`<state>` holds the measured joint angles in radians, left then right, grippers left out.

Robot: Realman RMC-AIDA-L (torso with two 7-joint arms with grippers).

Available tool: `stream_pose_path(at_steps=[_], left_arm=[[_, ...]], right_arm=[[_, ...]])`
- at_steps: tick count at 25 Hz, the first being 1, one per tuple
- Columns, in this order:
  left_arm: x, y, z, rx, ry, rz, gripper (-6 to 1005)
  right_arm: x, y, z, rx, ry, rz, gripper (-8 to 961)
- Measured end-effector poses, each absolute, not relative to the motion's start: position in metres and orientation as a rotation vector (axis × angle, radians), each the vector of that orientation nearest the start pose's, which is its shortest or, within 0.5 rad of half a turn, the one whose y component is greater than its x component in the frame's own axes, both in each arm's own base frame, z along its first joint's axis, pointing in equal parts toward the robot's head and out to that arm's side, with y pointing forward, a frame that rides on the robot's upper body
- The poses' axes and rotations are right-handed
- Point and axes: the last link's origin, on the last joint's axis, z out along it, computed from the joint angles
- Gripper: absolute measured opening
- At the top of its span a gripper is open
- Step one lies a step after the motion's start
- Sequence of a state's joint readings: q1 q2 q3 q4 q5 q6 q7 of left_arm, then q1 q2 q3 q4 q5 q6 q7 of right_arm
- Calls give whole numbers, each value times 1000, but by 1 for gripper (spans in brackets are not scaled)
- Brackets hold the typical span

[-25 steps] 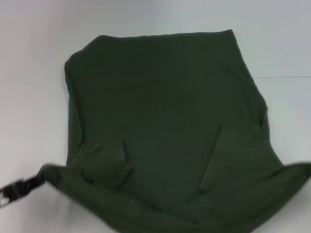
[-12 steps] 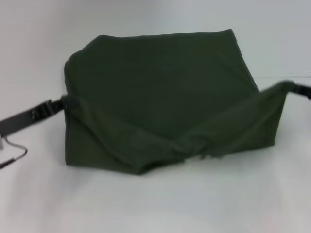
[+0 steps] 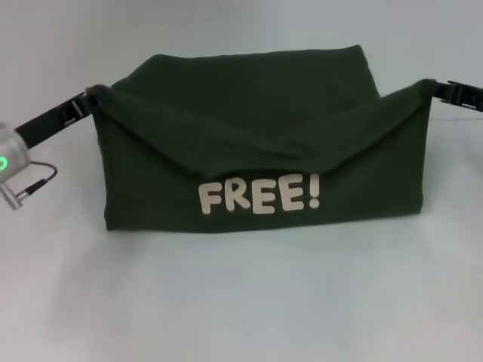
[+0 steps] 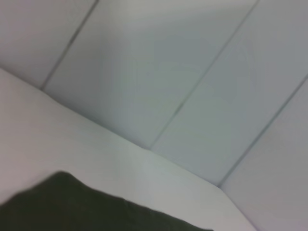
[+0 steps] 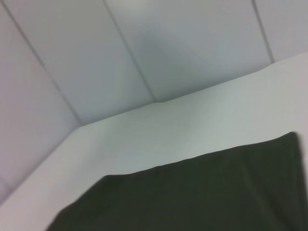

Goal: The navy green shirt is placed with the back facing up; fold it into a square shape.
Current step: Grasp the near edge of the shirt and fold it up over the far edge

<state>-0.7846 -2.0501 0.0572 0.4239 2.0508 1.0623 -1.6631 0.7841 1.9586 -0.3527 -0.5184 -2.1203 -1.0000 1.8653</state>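
My shirt [image 3: 256,128] is soft, matte olive cloth, its cream lettering [image 3: 259,196] flatter and smoother than the weave. It lies on a smooth, matte white table [image 3: 241,302]; my left gripper [image 3: 89,96] looks like dull black plastic.

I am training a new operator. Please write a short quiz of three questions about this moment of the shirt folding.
1. True or false: the shirt shows the word FREE! on the folded-up part.
2. Which grippers hold the shirt? A) only the left B) only the right C) both
3. Fill in: each gripper holds a ___ of the raised flap.

Key:
1. True.
2. C: the left gripper and the right gripper each grip the cloth, one at each side.
3. Corner.
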Motion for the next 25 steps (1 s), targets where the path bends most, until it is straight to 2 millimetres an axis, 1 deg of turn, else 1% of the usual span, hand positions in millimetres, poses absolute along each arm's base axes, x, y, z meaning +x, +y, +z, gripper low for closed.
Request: stream_pose_path(at_steps=[3,4,5,10,15,19,25], left_arm=[[-268,445,38,-1824,-1179,-981,23],[-268,445,38,-1824,-1179,-981,23],[-265,450,33,-1807,-1139,-960,23],[-266,453,19,-1774,-1089,-892,22],[-270,452,7,-1741,-1035,-811,22],[-273,449,-2,-1753,-1015,-750,21],[-274,447,-7,-1763,-1016,-738,24]], right_arm=[[269,465,72,-1943,1170,664,123],[268,468,70,-1931,1165,642,125],[268,471,67,-1921,1163,630,127],[269,476,53,-1886,1158,572,137],[273,474,33,-1860,1156,541,147],[276,469,19,-1843,1152,529,155],[280,465,12,-1840,1162,519,167]])
